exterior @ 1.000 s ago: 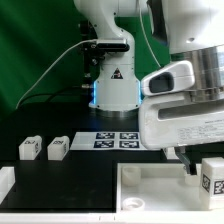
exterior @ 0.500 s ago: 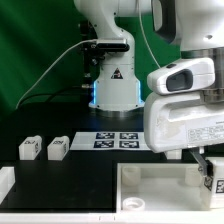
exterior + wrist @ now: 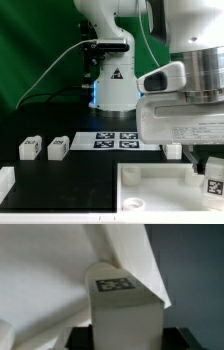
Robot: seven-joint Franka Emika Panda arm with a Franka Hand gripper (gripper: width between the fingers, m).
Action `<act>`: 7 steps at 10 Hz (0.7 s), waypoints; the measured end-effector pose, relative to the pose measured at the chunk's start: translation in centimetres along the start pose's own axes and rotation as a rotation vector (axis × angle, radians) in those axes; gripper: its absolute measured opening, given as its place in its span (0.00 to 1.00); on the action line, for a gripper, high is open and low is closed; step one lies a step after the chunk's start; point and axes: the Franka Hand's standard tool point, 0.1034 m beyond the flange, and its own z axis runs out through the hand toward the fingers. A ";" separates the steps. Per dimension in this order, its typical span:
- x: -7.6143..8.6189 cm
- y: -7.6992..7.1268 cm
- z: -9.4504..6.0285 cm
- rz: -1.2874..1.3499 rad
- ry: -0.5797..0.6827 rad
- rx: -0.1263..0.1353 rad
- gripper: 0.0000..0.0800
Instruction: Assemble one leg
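My gripper [image 3: 207,168] is at the exterior view's right, shut on a white leg [image 3: 214,183] with a black-and-white tag, which it holds over the right end of the large white panel [image 3: 150,190]. In the wrist view the leg [image 3: 125,303] stands between my two black fingers [image 3: 80,336], tag facing the camera, and my gripper [image 3: 125,341] clamps its near end. The white panel [image 3: 40,286] fills the space behind it. Whether the leg touches the panel is hidden.
Two more white legs [image 3: 29,148] [image 3: 57,148] lie on the black table at the exterior view's left. The marker board [image 3: 118,138] lies in front of the robot base [image 3: 112,85]. Another small white block [image 3: 172,150] sits behind the panel.
My gripper with the leg has shifted a little and stayed at about the same height over the panel. The legs at the left have not moved.
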 end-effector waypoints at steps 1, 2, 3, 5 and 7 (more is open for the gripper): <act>0.0 0.3 -0.1 0.191 -0.006 0.021 0.38; 0.0 0.5 -0.1 0.388 -0.019 0.032 0.38; -0.1 0.6 -0.1 0.586 -0.041 0.048 0.38; -0.3 0.5 -0.2 0.806 -0.063 0.056 0.38; -0.5 0.5 -0.1 0.754 -0.060 0.058 0.50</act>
